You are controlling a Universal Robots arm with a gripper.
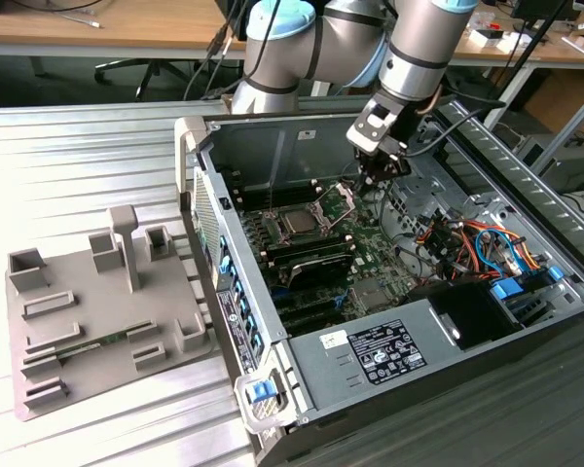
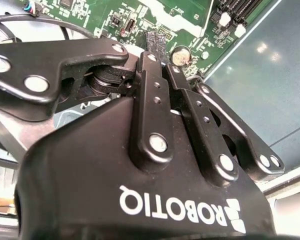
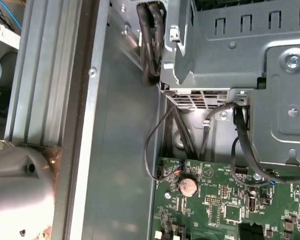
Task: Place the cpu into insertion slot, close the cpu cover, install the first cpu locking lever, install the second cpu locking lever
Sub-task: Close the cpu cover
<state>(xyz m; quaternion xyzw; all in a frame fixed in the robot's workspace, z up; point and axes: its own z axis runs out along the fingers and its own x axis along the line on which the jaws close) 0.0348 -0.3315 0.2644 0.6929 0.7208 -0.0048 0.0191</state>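
In the exterior view the cpu (image 1: 297, 223) lies flat in the insertion slot (image 1: 280, 227) on the green board inside the open computer case (image 1: 273, 136). The cpu cover (image 1: 339, 201) stands raised on its hinge at the slot's far right edge. My gripper (image 1: 375, 179) hangs just to the exterior view's right of the raised cover, a little above the board. In the second wrist view the gripper (image 2: 157, 47) has its black fingers (image 2: 149, 90) closed together with nothing between them, above the board near a coin battery (image 2: 180, 56).
A grey fixture plate (image 1: 97, 311) with upright blocks lies on the table at the exterior view's left. Inside the case are a power supply (image 1: 380, 350), orange and blue cables (image 1: 467, 243) and black memory slots (image 1: 307, 263). The first wrist view shows a metal drive cage (image 3: 240, 50) and black cables (image 3: 152, 45).
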